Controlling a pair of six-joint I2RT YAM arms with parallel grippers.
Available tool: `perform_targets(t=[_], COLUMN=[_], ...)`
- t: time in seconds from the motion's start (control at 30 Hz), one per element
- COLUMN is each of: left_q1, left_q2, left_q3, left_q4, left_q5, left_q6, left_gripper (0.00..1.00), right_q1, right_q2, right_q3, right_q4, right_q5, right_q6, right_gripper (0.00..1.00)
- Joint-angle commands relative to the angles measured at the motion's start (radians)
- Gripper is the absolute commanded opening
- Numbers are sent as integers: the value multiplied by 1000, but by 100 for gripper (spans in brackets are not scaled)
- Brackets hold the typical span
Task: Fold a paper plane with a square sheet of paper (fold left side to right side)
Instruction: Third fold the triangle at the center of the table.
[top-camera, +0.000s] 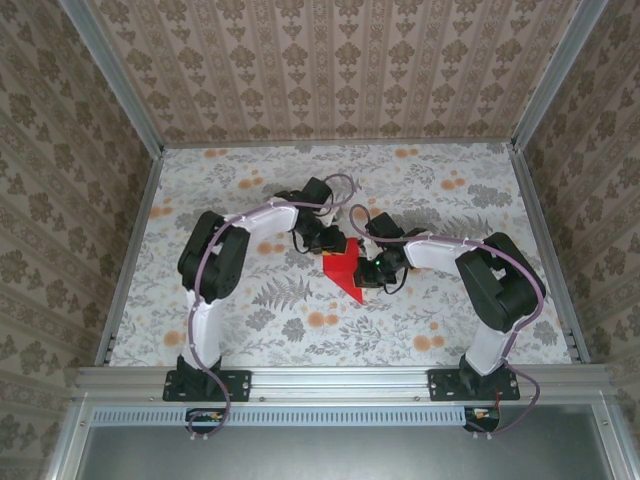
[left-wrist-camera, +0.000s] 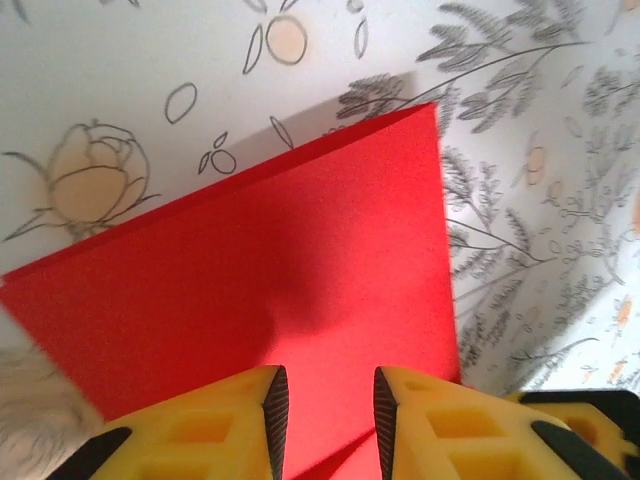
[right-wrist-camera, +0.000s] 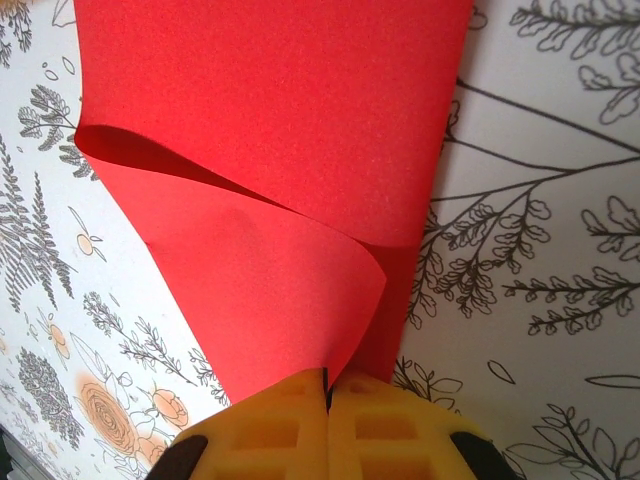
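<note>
Right jaws pinched the curled red sheet (right-wrist-camera: 280, 150) to fold it. Left jaws stood parted, freeing it.

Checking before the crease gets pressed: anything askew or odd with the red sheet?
Yes. In the right wrist view the square sheet of paper bulges in a loose, cone-like curl instead of lying flat, its folded-over flap slanting across the lower layer. The right gripper is shut on it there. No tears seen.

square sheet of paper (right-wrist-camera: 270, 150) matt red, faintly grainy; tablecloth (right-wrist-camera: 540, 200) smooth printed cloth; frame rail (top-camera: 340, 378) dull metal
</note>
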Motion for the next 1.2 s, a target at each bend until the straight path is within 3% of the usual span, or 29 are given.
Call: perform_targets(t=[0.0,0.33,0.57,1.17], left_q1=[3,-32,-88,-96], left_q2=[-123,-283,-252,-128], left_q3=[-23,-334,-333,-309], left_q4=[-32,152,179,174], left_q5=[-27,51,79,13], left_q6=[23,-69,-77,-68], left_gripper=[31,20,18,17], right_q1=[9,13,16,25], right_q2=[37,44,46,59], right_q3=[2,9,14,26], right_q4=[-50,-70,-81,-94], right_q5=[45,55,61,60], right_q6=[-19,-32,-33,-39], right_gripper=[0,0,0,0])
